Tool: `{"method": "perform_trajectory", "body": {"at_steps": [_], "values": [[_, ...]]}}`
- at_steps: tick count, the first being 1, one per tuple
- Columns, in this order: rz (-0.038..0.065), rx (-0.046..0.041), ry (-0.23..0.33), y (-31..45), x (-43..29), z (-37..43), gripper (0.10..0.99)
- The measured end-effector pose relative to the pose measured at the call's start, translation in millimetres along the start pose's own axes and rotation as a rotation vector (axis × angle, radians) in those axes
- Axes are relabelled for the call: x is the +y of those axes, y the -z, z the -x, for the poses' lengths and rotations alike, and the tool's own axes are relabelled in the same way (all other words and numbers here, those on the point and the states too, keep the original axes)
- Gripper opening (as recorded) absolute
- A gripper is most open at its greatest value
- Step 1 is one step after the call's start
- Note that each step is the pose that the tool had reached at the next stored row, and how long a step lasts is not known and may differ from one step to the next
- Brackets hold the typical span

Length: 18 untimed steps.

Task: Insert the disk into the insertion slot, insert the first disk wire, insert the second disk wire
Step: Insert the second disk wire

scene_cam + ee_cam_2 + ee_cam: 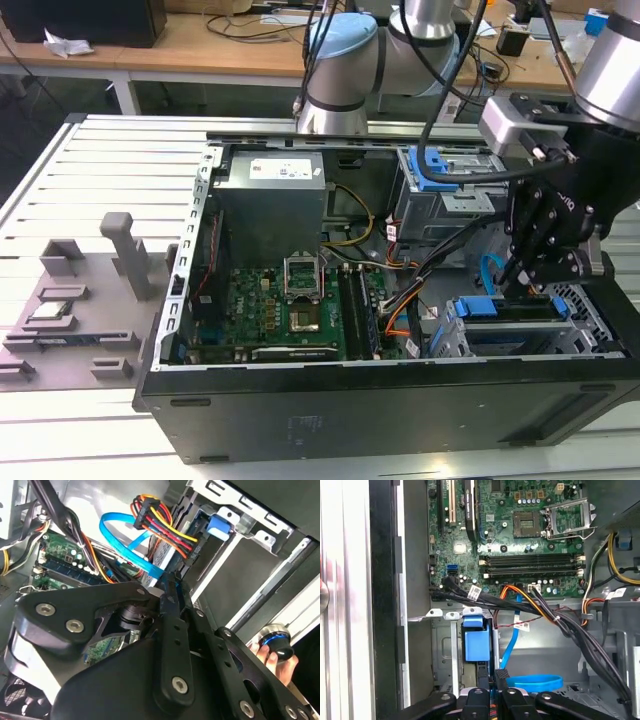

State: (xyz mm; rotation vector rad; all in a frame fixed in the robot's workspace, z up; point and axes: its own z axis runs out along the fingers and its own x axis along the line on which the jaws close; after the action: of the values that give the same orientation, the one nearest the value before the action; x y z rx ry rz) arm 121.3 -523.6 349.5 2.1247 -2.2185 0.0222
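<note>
Down at the insertion slot (590, 325), the disk (515, 312) looks seated; the gripper (527, 285) pinches narrowly over its rear, the second disk wire (122, 542) apparently plugged in.

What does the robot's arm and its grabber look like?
The arm is made of round silver tubes with light-blue caps on its joints, and black cables run along it. Near the wrist sits a small silver-grey box. The gripper is all black, built from flat bars joined by shiny round silver bolts, which you can see up close in the second wrist view.
</note>
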Motion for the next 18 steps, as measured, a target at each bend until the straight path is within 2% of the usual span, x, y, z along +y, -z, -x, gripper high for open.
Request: {"method": "perform_trajectory", "body": {"at_steps": [6, 12, 18], "values": [[0.000, -0.0002, 0.000, -3.7, -4.3, -2.4, 0.161], [0.000, -0.0127, 0.004, -4.7, -7.0, -2.2, 0.161], [0.000, -0.0137, 0.005, -8.0, -7.8, -2.8, 0.161]]}}
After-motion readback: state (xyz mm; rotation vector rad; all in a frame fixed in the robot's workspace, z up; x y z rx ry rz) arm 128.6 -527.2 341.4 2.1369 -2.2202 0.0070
